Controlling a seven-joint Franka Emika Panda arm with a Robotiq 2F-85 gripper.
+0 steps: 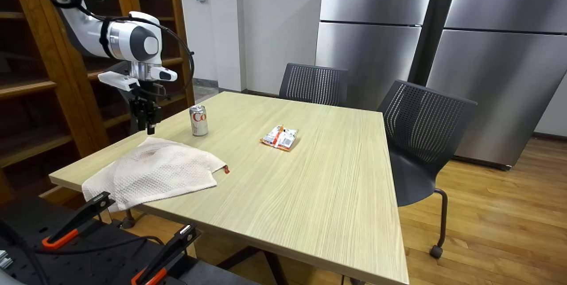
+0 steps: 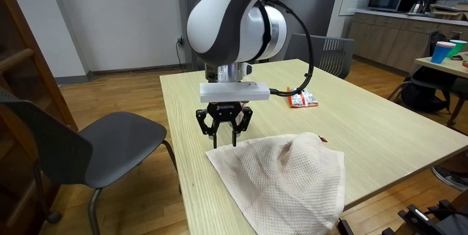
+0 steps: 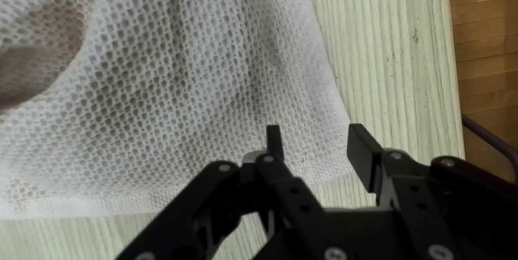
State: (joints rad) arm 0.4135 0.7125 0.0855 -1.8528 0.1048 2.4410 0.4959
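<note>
My gripper (image 2: 224, 145) points down over a corner of a white waffle-weave towel (image 2: 285, 187), its fingertips parted and holding nothing. In the wrist view the towel (image 3: 162, 110) lies rumpled, with a raised fold at left, and its corner shows between the black fingers (image 3: 364, 159). Whether the fingertips touch the cloth I cannot tell. A silver soda can (image 1: 199, 121) stands upright close to the gripper (image 1: 147, 129); in an exterior view it is mostly hidden behind the fingers. Farther along the table lies a small white and orange snack packet (image 1: 280, 138).
The light wooden table (image 1: 301, 205) has its edge close beside the gripper, with the towel hanging over the front. Grey chairs (image 1: 416, 143) stand around it, one chair (image 2: 120, 147) near the gripper's side. Black and orange clamps (image 1: 166, 256) sit at the robot's base.
</note>
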